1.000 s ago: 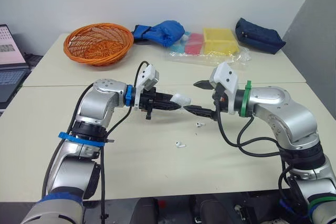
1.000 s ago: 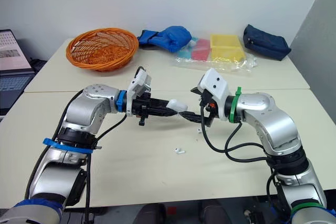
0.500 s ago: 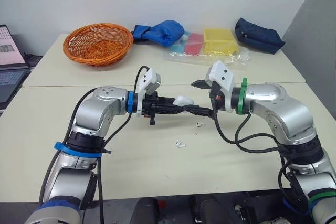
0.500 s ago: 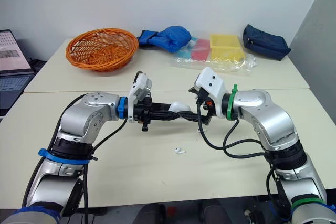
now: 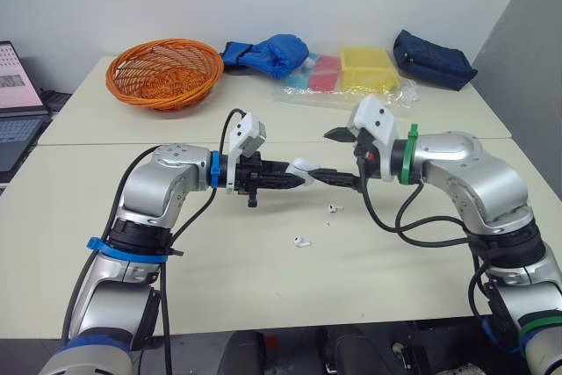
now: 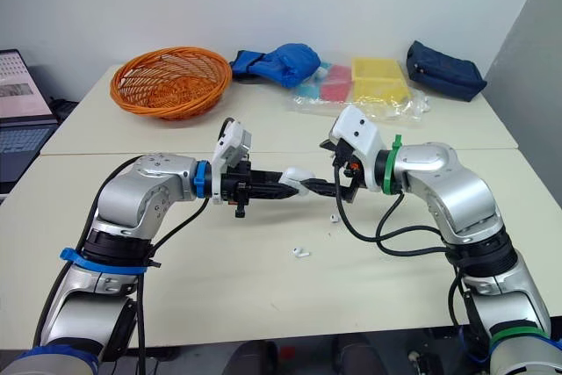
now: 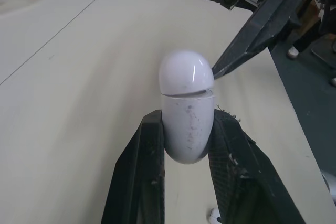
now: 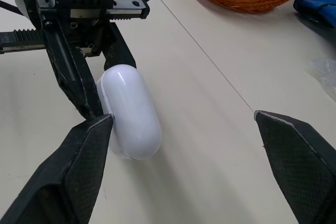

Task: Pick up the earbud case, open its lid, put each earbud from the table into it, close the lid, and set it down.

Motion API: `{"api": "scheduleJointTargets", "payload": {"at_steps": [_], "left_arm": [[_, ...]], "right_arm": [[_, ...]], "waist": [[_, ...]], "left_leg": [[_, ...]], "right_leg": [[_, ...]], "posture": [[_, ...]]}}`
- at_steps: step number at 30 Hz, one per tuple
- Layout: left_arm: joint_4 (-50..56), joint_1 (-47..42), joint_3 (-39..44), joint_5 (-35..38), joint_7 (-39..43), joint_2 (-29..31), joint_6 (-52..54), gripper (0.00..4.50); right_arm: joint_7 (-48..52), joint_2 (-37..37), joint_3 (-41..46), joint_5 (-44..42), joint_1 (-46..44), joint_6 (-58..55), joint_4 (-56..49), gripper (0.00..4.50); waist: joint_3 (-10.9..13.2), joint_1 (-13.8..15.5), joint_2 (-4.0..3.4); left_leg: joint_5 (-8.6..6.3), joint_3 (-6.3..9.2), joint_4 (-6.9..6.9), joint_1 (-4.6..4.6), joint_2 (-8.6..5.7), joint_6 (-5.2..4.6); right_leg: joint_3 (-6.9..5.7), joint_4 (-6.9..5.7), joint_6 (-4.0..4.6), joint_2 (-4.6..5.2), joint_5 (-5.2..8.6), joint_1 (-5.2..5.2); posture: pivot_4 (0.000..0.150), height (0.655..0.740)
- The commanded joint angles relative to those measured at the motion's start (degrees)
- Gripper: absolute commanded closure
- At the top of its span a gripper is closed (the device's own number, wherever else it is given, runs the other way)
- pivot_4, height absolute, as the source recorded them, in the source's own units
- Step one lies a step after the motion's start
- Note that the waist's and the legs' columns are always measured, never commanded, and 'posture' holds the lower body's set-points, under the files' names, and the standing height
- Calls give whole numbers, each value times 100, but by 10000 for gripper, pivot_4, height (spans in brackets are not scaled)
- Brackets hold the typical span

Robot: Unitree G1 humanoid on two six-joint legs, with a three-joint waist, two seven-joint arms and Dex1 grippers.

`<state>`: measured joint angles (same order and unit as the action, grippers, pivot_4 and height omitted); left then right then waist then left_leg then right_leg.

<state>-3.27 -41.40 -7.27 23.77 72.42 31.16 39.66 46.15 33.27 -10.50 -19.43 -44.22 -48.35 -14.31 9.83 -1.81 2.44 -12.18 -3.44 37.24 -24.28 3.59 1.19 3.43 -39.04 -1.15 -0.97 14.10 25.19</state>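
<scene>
Pinching the case [image 5: 304, 166] mid-frame in the left claw [image 5: 297, 178], lid [image 7: 186, 72] end aimed at the wide-spread right claw [image 5: 320, 155], one fingertip [image 7: 227, 60] touching its seam.

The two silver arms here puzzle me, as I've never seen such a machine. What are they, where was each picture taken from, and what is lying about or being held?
They belong to a humanoid robot. The two wide pictures come from cameras in its head, looking down over its arms. The two close-ups come from a camera on each wrist. Each arm ends in an end effector: two black fingers that pinch.

The left end effector is shut on a white earbud case, held above the table. The right end effector is open, with one fingertip against the case near the lid's seam.

One white earbud lies on the table below, and another earbud lies nearer the robot. Further back are an orange wicker basket, a blue bag, a yellow box and a navy pouch.
</scene>
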Motion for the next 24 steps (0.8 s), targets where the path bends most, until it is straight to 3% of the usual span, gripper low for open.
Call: {"api": "scheduleJointTargets", "payload": {"at_steps": [1, 8, 14, 19, 24], "left_arm": [[144, -122, -12, 131, 83, -6, -95, 37503], [20, -63, 92, 94, -36, -104, -422, 37503], [-539, 152, 633, -95, -878, -643, -1837, 37503], [-622, 529, 1041, -316, -1770, -937, -2863, 37503], [-480, 876, 1560, 302, -2190, -1161, -2542, 37503]], "right_arm": [[-65, 88, 236, 1, -191, 19, -75, 236], [29, 132, 363, -233, -259, -197, -216, 236], [269, 151, 897, -1011, -297, -630, -287, 236], [496, 554, 1046, -1174, -1, -549, -321, 236], [984, 750, 818, -1525, 348, -699, -320, 236]], "waist": [[0, 0, 0], [0, -5, 0], [0, 1, 0], [0, 5, 0], [0, -5, 1]], "left_leg": [[0, -1, 0, 0, 0, 0], [0, 3, -5, 0, 3, 0], [0, -1, -2, -2, 0, 0], [0, 2, -6, 0, 2, 0], [0, 0, -7, 0, 1, 0]], "right_leg": [[1, 0, 0, 0, 0, 0], [0, 0, 0, -4, 1, 3], [3, 3, 9, 1, -6, 2], [2, 4, 23, 0, -14, 1], [4, 7, 22, 3, -14, 0]], "posture": [[1500, 7400], [1500, 7400], [1500, 7400], [1500, 7400], [1500, 7400]]}}
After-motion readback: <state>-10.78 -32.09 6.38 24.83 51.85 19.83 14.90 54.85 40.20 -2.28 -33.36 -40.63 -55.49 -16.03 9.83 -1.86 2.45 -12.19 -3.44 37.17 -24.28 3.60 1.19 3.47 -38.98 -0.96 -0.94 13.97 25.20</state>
